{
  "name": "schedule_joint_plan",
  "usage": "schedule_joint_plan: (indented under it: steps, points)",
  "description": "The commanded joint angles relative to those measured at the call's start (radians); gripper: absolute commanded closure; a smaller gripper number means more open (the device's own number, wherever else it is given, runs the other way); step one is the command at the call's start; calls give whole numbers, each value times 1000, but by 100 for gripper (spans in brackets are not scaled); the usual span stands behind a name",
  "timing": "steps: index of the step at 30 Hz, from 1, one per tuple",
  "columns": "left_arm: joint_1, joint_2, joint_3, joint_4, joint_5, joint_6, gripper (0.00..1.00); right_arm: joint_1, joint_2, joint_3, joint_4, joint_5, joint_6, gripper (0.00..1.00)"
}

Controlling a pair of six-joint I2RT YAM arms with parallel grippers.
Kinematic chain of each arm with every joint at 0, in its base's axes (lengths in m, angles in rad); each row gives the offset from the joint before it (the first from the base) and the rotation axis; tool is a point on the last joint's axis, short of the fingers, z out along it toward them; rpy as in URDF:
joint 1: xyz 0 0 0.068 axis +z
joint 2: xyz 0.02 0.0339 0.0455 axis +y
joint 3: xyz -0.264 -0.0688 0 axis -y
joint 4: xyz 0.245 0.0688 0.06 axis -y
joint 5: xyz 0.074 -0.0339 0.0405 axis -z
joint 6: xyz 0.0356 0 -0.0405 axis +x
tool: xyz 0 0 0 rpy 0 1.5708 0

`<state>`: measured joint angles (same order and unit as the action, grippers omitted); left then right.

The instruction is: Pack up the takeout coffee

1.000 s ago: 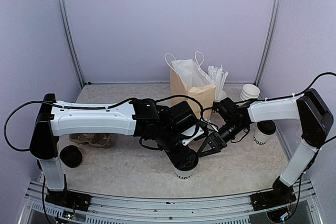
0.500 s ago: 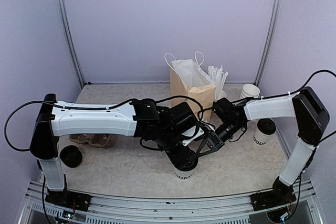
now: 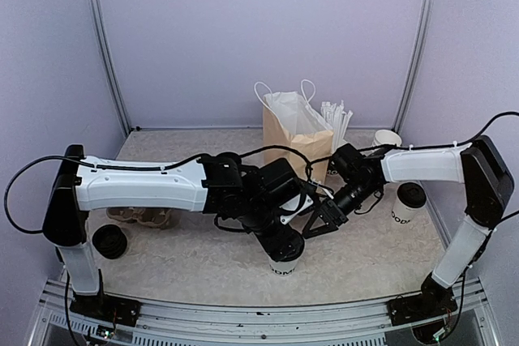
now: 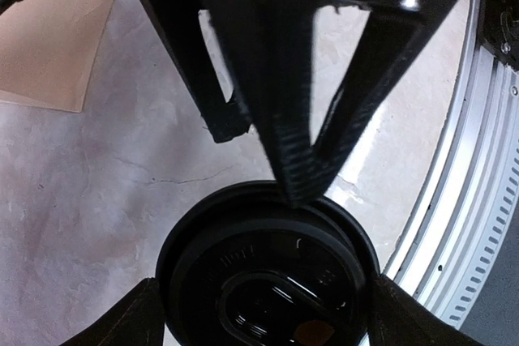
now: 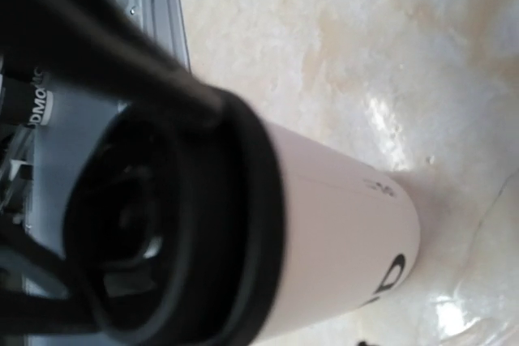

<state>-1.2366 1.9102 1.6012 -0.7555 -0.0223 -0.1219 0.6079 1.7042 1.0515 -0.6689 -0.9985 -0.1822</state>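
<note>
One takeout coffee (image 3: 284, 267), a white cup with a black lid (image 4: 268, 273), stands near the table's front edge. My left gripper (image 3: 284, 245) hangs over it, open, its fingers (image 4: 122, 318) standing close on either side of the lid's rim. My right gripper (image 3: 318, 223) reaches in from the right, jaws apart, and one fingertip (image 4: 300, 184) rests on the far rim of the lid. The right wrist view is filled by this cup (image 5: 340, 232), with a dark finger (image 5: 97, 50) across its top. A second takeout coffee (image 3: 408, 202) stands at the right.
A brown paper bag (image 3: 296, 139) with white handles stands open behind the grippers. Straws (image 3: 335, 123) and a stack of lidless cups (image 3: 388, 142) are to its right. A brown cup carrier (image 3: 146, 216) and a loose black lid (image 3: 109, 241) lie at the left.
The right gripper has barely moved. The left arm and the cup have stayed in place.
</note>
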Motion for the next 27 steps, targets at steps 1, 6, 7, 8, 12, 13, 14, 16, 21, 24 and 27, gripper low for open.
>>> schedule_joint_plan:
  steps: [1, 6, 7, 8, 12, 13, 14, 16, 21, 24, 27]
  points:
    - [9, -80, -8, 40, -41, 14, 15, 14, -70, -9, 9, 12, -45, 48]
    - [27, -156, -66, 98, -6, -27, 13, 13, -72, -11, 9, -5, -52, 45]
    - [30, -169, -82, 105, 0, -42, 13, 13, -69, -10, 8, -8, -54, 45]
    - [33, -181, -110, 112, 10, -57, 13, 13, -65, -9, 6, -11, -57, 45]
    - [67, -258, -221, 151, 67, -164, 16, 13, -57, -10, 6, -7, -60, 43]
    - [80, -270, -254, 160, 88, -192, 19, 14, -56, -11, 5, -10, -61, 43]
    - [91, -286, -288, 172, 104, -216, 21, 14, -54, -11, 4, -13, -65, 42]
    - [124, -323, -360, 222, 165, -268, 26, 15, -55, -11, -5, -27, -82, 36]
    - [173, -391, -500, 428, 315, -350, 31, 33, -62, 8, -35, 3, -135, 22]
    - [172, -388, -518, 495, 353, -358, 31, 60, -74, 14, -38, 62, -146, 17]
    - [175, -370, -521, 528, 356, -360, 31, 78, -85, 10, -30, 120, -146, 14]
